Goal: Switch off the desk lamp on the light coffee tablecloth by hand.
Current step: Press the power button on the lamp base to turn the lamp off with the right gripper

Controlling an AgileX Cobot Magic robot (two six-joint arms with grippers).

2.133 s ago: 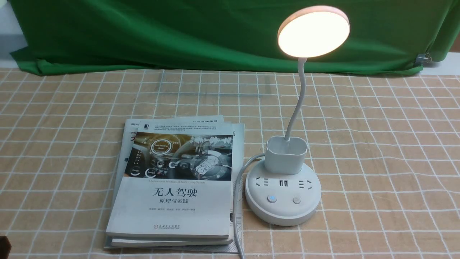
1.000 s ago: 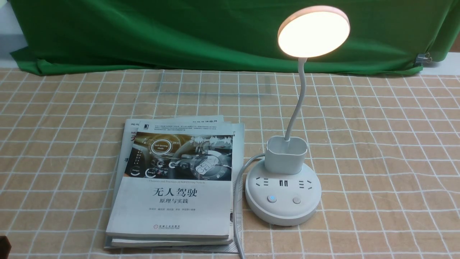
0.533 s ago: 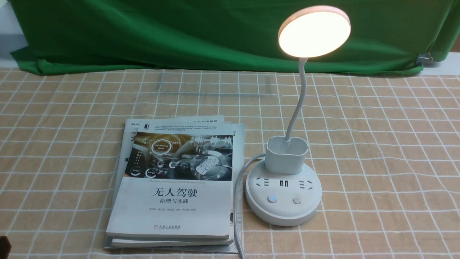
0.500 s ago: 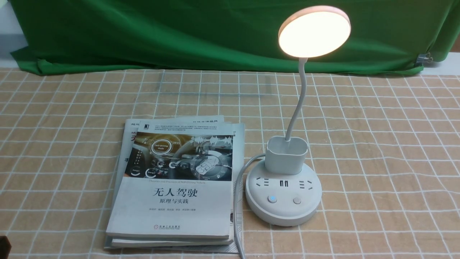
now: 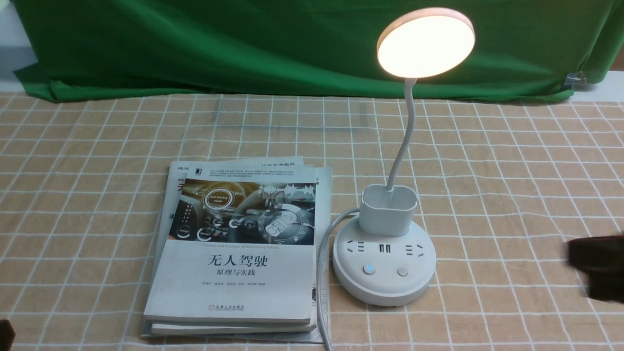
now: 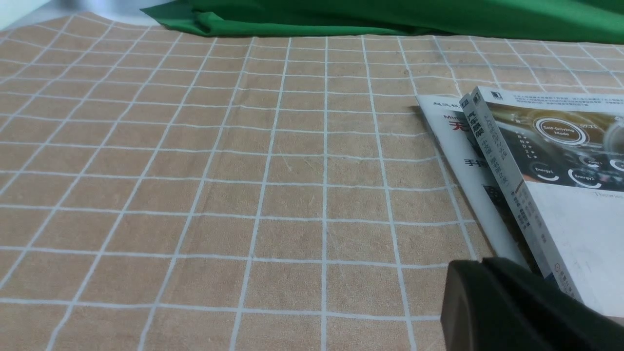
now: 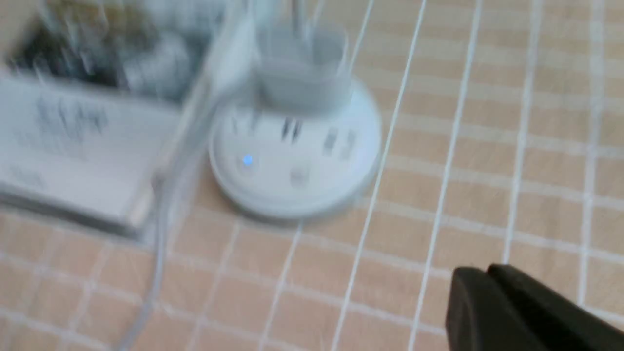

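Front view: right claw shows as a dark, motion-blurred block at the right edge, over the light coffee tablecloth. It is well apart from the desk lamp and touches nothing.

Right wrist view (blurred): the right claw's two fingers lie pressed together. No gap at the tips, nothing held.

Left wrist view: left claw is likewise closed on itself and empty. It sits low over the cloth beside the stack of books; contact with the books I cannot tell.

Lamp, front view:
- Stands on the cloth right of centre, its base just right of the books, on the tabletop.
- Disc head is lit with a warm glow, facing me, high against the green backdrop.
- Thin neck curves down into the oval cup at the rear of the round base.
- Base top carries a row of sockets, with two buttons nearer me. Left button glows blue; right button is dark.
- White cord leaves the base's left side and runs toward me between base and books.
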